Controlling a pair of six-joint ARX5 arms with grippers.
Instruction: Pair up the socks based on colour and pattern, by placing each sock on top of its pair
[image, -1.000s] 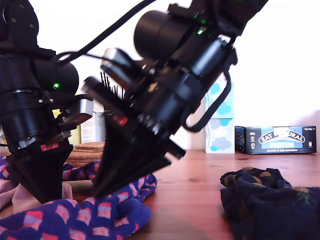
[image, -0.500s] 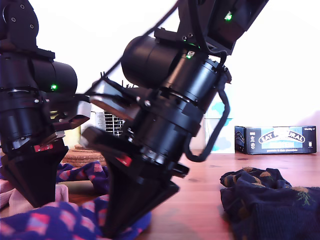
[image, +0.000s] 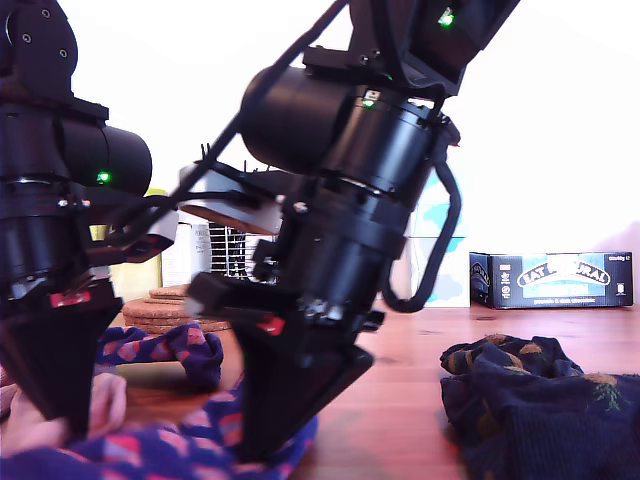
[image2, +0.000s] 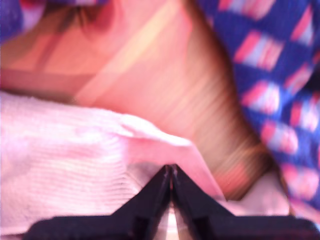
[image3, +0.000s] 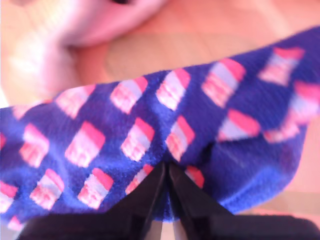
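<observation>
**Q:** At the exterior view's left, low over the table — what have you got?

**A:** My first gripper (image2: 171, 172) has its jaws pressed together on a fold of the pale pink sock (image2: 65, 165). My second gripper (image3: 167, 172), the arm nearer the middle of the exterior view, is pinched the same way on the edge of the navy diamond sock (image3: 150, 140). Both socks lie bunched on the wooden table (image: 400, 400); the navy one partly over the pink one's side.

**Q:** How will they handle?

**A:** My judgement: light, limp knit, no stiffness. They will drape and drag from any pinch. Best hold is a raised fold or the cuff edge, thick enough to bite. They may snag on each other.

**Q:** Other socks?

**A:** A second navy diamond piece (image: 165, 345) lies behind. A dark dotted sock (image: 540, 395) sits well apart, at the exterior view's right.

**Q:** Surroundings?

**A:** Smooth reddish wood. White wall. A dark snack box (image: 555, 280), cork coasters (image: 165, 305), a tissue box partly hidden.
</observation>
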